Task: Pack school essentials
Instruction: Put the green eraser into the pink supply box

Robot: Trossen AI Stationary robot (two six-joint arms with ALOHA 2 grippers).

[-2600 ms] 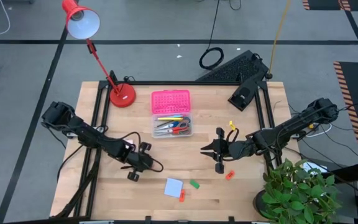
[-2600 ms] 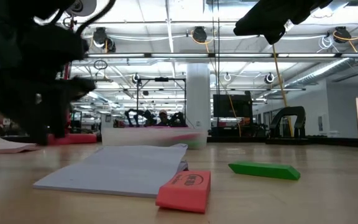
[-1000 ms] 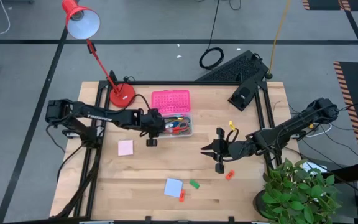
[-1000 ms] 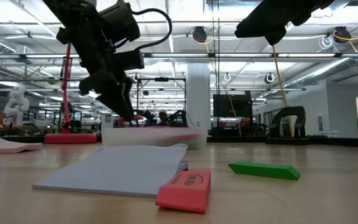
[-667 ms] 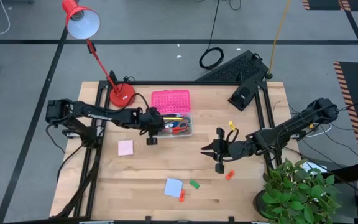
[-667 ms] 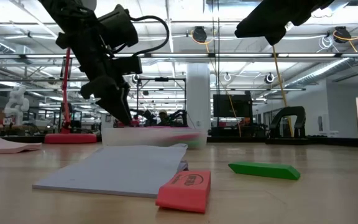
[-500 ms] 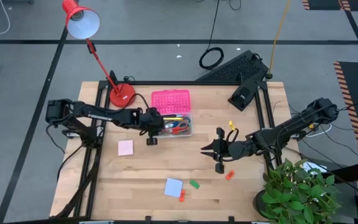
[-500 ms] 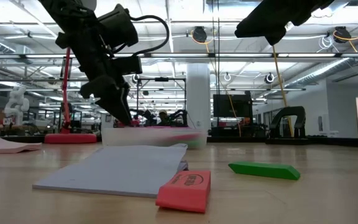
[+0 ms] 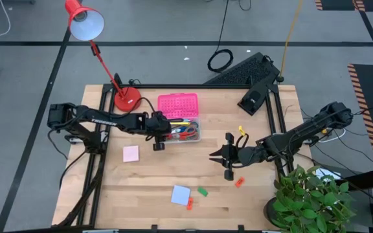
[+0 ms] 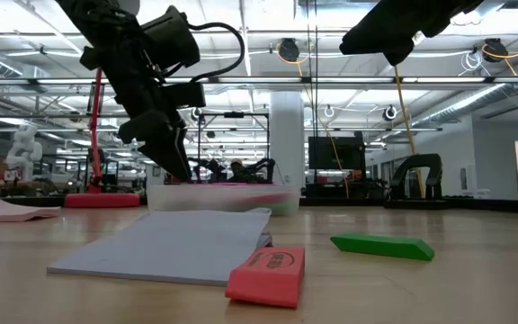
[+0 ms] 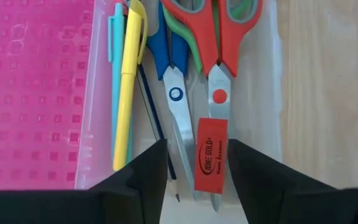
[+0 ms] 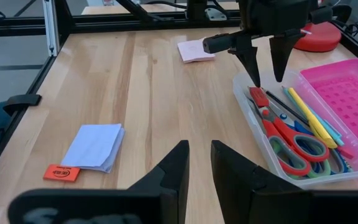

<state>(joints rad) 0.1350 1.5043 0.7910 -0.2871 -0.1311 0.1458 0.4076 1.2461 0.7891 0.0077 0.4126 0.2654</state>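
Left hand (image 11: 194, 165): fingers spread, empty, poised directly over the box (image 9: 193, 136) at centre frame. Red eraser (image 11: 211, 155): lying in the box on the scissors (image 11: 219, 50), long axis running between the fingers. Right hand (image 9: 217, 155): idle at right, slightly parted, empty.

Box (image 9: 180, 135) at table (image 9: 258, 200) centre, toward far edge; lid (image 9: 177, 105) just behind it. Scissors (image 11: 219, 56), pens (image 11: 127, 93), eraser (image 11: 211, 155) inside box. Left gripper (image 9: 158, 133) over box's left end. Lamp (image 9: 127, 98) at far left corner. Notepad (image 9: 131, 153) left of centre. Second notepad (image 9: 180, 194), two erasers (image 9: 202, 191) near front edge. Right gripper (image 9: 220, 156) right of centre; another eraser (image 9: 239, 182) just before it.
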